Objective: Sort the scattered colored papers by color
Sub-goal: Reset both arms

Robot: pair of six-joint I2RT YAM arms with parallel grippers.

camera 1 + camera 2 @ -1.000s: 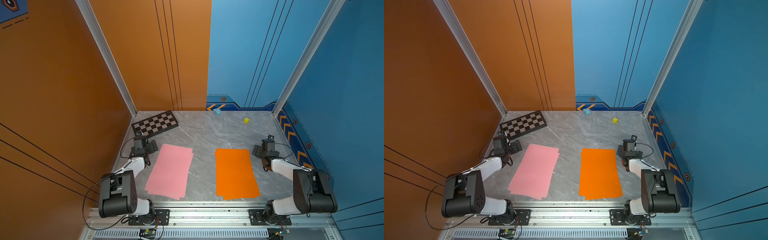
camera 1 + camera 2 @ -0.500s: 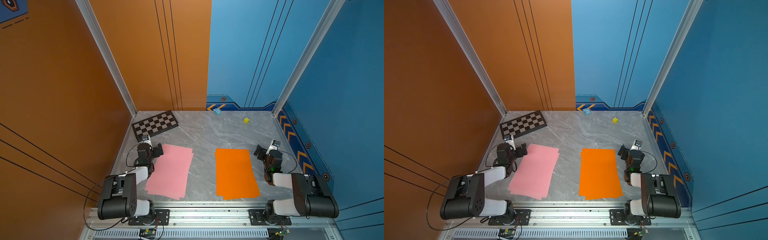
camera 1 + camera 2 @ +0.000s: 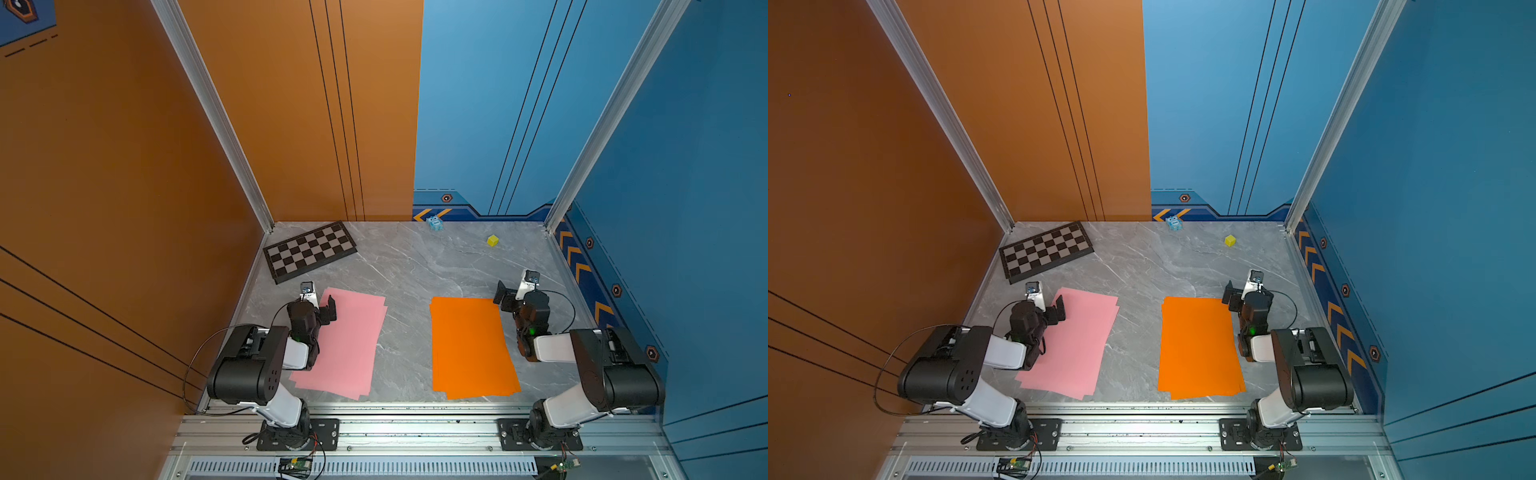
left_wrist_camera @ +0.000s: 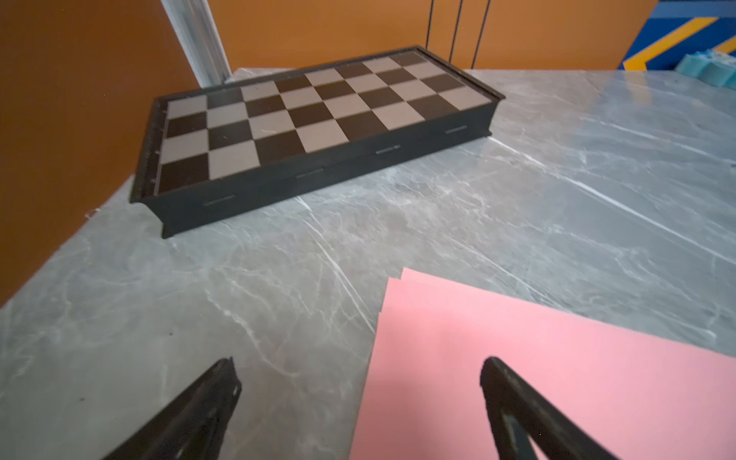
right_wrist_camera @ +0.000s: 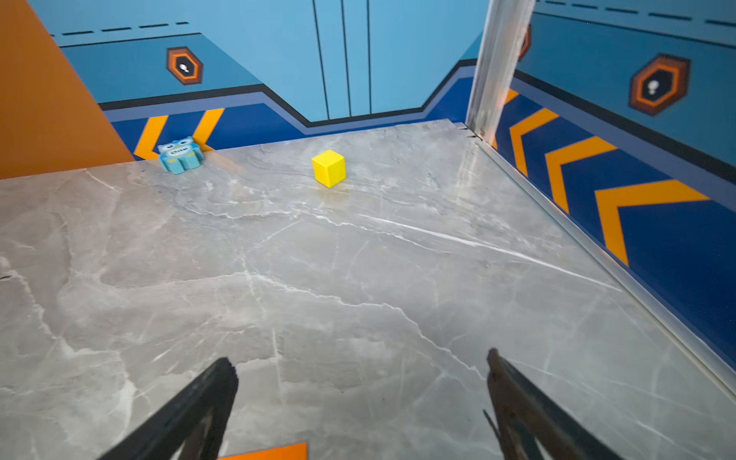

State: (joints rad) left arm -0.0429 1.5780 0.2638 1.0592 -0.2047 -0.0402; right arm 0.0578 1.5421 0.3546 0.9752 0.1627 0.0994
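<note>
Judging the sort finished, found pink papers (image 3: 345, 345) stacked lower left of centre and orange papers (image 3: 469, 345) lower right on the worktop (image 3: 407, 270), with left claw (image 4: 358, 372) and right claw (image 5: 358, 366) spread wide and empty, leaving at most squaring of fanned edges.

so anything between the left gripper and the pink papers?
Nothing visible. The left gripper hangs open, straddling the edge of the pink papers on the table. The checkered board lies beyond, apart from them.
</note>
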